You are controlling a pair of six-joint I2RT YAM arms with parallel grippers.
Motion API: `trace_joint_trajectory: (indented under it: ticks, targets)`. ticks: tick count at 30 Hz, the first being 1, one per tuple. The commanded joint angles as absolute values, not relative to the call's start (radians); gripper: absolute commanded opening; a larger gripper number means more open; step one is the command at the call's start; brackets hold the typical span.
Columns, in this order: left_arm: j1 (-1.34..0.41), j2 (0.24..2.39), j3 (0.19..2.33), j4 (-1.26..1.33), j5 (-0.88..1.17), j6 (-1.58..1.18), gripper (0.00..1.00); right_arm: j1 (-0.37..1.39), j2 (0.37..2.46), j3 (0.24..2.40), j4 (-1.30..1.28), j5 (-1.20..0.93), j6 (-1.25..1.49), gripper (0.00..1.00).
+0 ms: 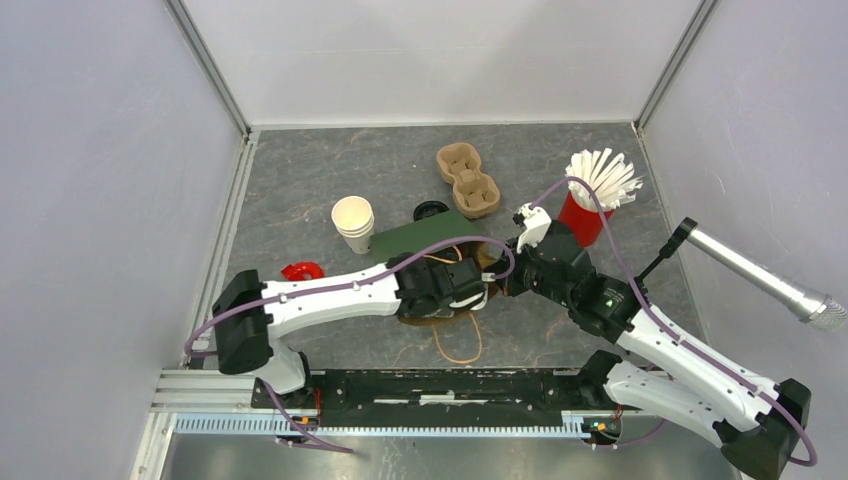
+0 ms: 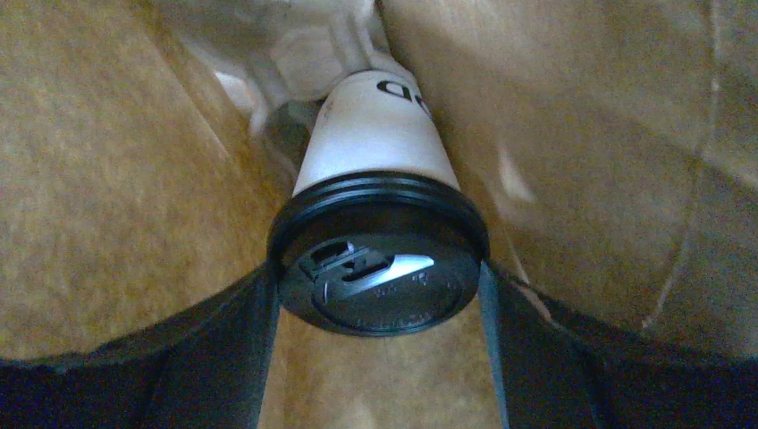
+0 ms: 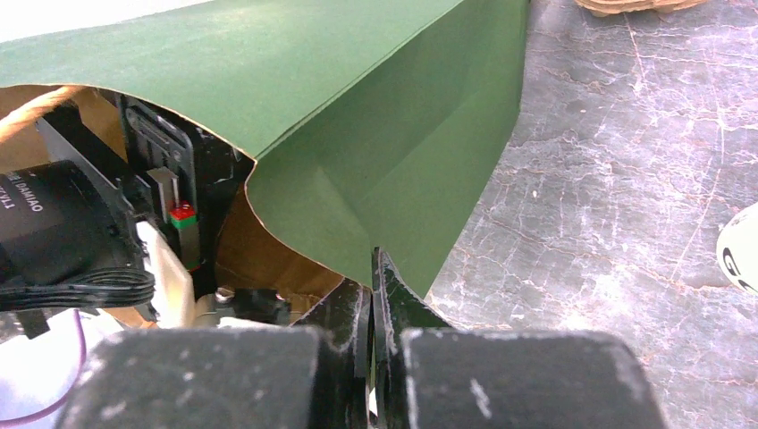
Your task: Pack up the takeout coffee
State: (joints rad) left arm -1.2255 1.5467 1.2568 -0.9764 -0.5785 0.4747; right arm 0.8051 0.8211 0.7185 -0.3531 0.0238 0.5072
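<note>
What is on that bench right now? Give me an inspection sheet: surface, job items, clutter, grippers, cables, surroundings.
Surface: grey marbled tabletop, no spills seen.
Job's things: coffee cup, lidded, lying inside the green paper bag, lid toward the mouth.
Clutter: stack of white cups, cardboard carrier, red cup of straws, loose black lid, small red object.
Grippers: left fingers clamp the coffee cup at its lid inside the bag; right fingers pinched shut on the bag's edge, holding it raised.
Cables: purple cable along each arm; nothing snagged that shows.
Surroundings: white walls, metal rail at the near edge, silvery cylinder at right.
</note>
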Motion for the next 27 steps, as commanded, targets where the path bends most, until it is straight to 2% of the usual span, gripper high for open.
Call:
trace_joint_trajectory:
  ticks: [1,7,27]
  targets:
    - [-1.233,1.602,1.31,-1.04,-0.625,0.431,0.73,0.81,0.821,0.739,-0.313,0.004,0.489,0.0]
    - [-1.232,1.64,1.306,-1.005,-0.633,0.43,0.73,0.81,0.82,0.745,-0.31,0.002,0.475,0.0]
    - [-1.231,1.758,1.324,-0.973,-0.618,0.442,0.82,0.81,0.791,0.709,-0.301,-0.04,0.476,0.0]
